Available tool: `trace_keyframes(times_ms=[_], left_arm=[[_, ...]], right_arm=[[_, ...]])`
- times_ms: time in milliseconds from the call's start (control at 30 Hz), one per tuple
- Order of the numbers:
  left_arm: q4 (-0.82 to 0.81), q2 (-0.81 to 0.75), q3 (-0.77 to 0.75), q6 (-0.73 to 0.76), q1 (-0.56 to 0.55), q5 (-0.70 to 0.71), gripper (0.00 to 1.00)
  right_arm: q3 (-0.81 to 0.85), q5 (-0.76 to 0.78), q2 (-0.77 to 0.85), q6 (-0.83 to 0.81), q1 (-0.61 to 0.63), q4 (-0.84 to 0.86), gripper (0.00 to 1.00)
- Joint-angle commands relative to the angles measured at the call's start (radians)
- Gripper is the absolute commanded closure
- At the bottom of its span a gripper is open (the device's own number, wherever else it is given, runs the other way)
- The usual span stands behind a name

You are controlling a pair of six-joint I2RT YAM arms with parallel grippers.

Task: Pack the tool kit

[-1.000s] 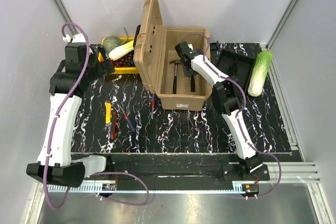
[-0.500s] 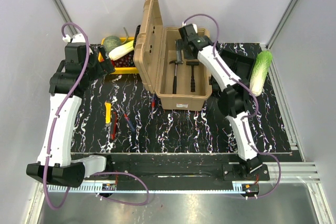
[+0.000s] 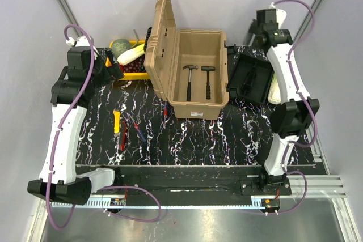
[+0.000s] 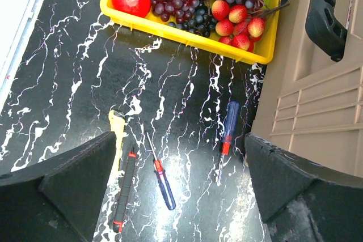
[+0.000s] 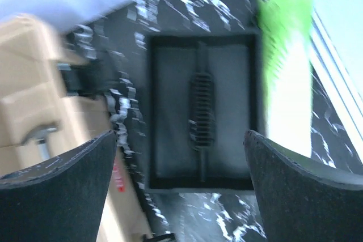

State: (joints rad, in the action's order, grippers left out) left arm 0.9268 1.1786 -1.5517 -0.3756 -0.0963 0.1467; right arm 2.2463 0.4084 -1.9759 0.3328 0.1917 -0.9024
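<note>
Pose: right arm (image 3: 286,72) stretched high over black tray (image 3: 252,75) | right fingers (image 5: 62,168) spread, empty | left fingers (image 4: 68,191) spread over screwdrivers (image 4: 160,173)

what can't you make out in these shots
Right wrist view: motion blur smears the black tray and cabbage.
Top view: the right arm covers most of the cabbage; the left arm covers part of the yellow crate.
Left wrist view: the right edge cuts off the toolbox, its inside unseen.

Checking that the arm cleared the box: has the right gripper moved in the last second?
Yes. The right gripper left the inside of the toolbox and swung right and farther back, now beyond the black tray's far corner.
</note>
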Motion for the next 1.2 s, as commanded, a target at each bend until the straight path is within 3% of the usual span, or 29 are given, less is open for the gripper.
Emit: trace_keyframes(times_ms=[0,100,300,533,900,1067,1167], left_arm=[[-0.051,-0.027,-0.024,-0.003,0.000,-0.025,0.01],[-0.066,-0.033,-0.005,-0.020,0.001,-0.024,0.01],[-0.063,-0.022,-0.005,-0.009,0.000,-0.036,0.01],[-0.062,-0.014,-0.013,0.004,0.000,-0.033,0.01],[-0.060,-0.010,-0.013,0.003,0.000,-0.029,0.01],[-0.059,-0.016,-0.016,0.006,0.001,-0.029,0.01],[-0.060,-0.022,-0.015,0.004,0.000,-0.026,0.01]], right_arm=[[-0.224,-0.014,0.045,0.094,-0.077,0.005,0.05],[-0.309,-0.046,0.016,0.098,-0.097,0.055,0.07],[-0.292,-0.034,-0.138,0.112,-0.107,0.074,0.16],[-0.251,-0.049,-0.268,0.107,-0.113,0.105,0.35],[-0.245,-0.019,-0.331,0.117,-0.124,0.138,0.52],[-0.238,-0.020,-0.336,0.123,-0.132,0.138,0.77],[-0.232,-0.011,-0.314,0.121,-0.132,0.138,1.00]])
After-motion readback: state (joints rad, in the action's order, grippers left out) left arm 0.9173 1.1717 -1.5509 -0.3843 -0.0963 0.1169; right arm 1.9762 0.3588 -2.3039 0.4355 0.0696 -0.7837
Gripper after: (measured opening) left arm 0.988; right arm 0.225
